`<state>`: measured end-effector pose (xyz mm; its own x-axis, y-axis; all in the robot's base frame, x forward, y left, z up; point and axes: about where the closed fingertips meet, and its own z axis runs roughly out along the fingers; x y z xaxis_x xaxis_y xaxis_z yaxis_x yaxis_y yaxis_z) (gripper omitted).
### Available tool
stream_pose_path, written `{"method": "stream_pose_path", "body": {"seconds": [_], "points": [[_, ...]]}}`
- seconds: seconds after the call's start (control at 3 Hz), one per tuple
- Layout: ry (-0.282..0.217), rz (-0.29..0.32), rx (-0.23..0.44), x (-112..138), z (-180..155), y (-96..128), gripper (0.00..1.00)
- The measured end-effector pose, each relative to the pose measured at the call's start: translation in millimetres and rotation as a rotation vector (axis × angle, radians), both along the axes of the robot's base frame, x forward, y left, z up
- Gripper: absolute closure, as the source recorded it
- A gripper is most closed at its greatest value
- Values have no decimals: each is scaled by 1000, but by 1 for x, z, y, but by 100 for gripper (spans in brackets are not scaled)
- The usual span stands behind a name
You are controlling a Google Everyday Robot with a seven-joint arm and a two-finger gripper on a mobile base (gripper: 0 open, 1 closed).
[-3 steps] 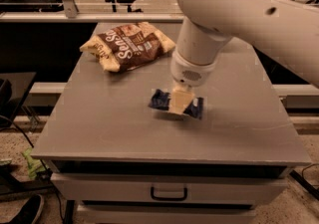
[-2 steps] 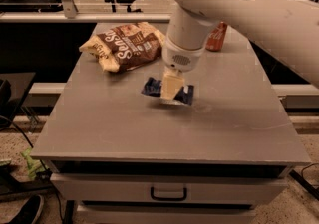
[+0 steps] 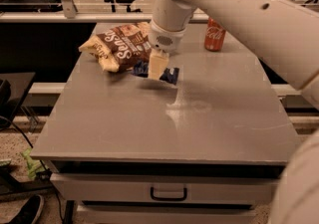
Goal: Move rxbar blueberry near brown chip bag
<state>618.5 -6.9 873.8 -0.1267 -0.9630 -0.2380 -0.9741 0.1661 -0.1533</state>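
Observation:
The rxbar blueberry (image 3: 169,74), a small navy-blue bar, is held in my gripper (image 3: 156,67) just above the grey table (image 3: 164,118). My gripper's tan fingers (image 3: 157,63) are shut on the bar's middle, hiding part of it. The brown chip bag (image 3: 119,45), crinkled with white lettering and tan edges, lies at the table's back left. The bar's left end is right beside the bag's lower right edge. My white arm reaches in from the upper right.
A red cola can (image 3: 215,35) stands at the back right of the table. A drawer with a handle (image 3: 168,194) sits under the tabletop. Chairs and desks stand behind the table. A shoe (image 3: 22,211) is on the floor at lower left.
My gripper has carried the bar from the table's middle back and to the left, up to the chip bag.

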Motion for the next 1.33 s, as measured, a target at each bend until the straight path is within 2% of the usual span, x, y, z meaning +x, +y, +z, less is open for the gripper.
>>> {"method": "stream_pose_path", "body": {"seconds": [0.33, 0.67, 1.0, 1.33], "points": [[-15, -15, 9, 29, -1, 11, 100], [-24, -48, 9, 50, -4, 12, 86], [-32, -76, 7, 65, -5, 8, 62], [-33, -80, 8, 68, -7, 8, 39]]}}
